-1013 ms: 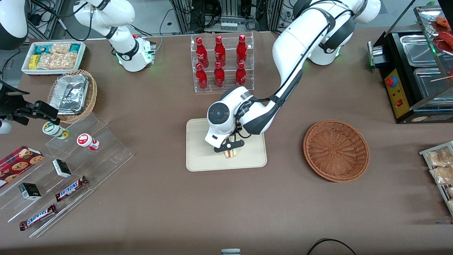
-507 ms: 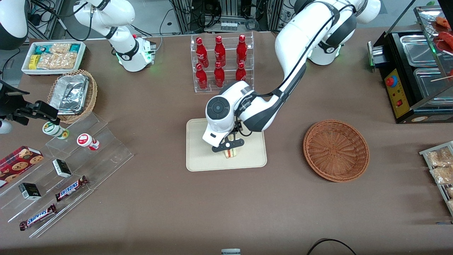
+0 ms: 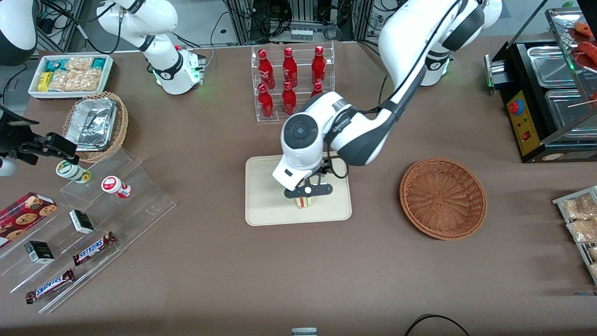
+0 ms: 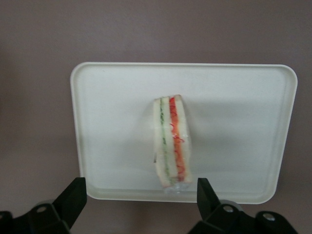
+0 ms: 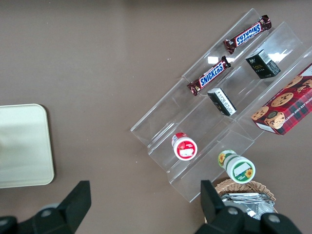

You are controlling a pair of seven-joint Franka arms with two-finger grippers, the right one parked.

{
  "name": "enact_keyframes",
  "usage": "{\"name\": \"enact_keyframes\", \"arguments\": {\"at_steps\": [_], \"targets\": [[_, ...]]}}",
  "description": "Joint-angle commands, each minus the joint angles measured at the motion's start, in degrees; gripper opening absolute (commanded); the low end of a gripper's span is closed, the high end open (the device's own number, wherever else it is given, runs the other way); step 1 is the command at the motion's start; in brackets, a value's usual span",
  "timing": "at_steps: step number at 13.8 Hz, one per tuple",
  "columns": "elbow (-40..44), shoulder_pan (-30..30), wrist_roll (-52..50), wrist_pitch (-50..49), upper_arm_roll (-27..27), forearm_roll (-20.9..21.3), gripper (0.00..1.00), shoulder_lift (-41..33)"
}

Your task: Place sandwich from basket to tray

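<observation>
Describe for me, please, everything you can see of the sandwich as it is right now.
The sandwich is a small wedge of pale bread with green and red filling stripes along its cut edge, seemingly in clear wrap. It stands on edge on the cream tray, near the middle. Only the tray touches it. The end effector hangs open above it, fingers clear on either side. The wicker basket sits empty, toward the working arm's end.

The gripper hangs above the sandwich with fingers spread wide, touching nothing. The tray has bare room all around the sandwich. The basket lies well apart, and the bottle rack stands farther from the camera.
</observation>
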Motion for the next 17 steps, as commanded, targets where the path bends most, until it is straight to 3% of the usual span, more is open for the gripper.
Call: {"name": "enact_keyframes", "arguments": {"at_steps": [1, 8, 17], "targets": [[-1.22, 2.76, 2.22, -6.63, 0.09, 0.44, 1.0, -3.89], [-13.78, 14.72, 21.45, -8.94, -0.17, -2.28, 1.0, -17.07], [-27.49, 27.73, 37.97, -9.12, -0.09, -4.74, 1.0, -31.13]]}}
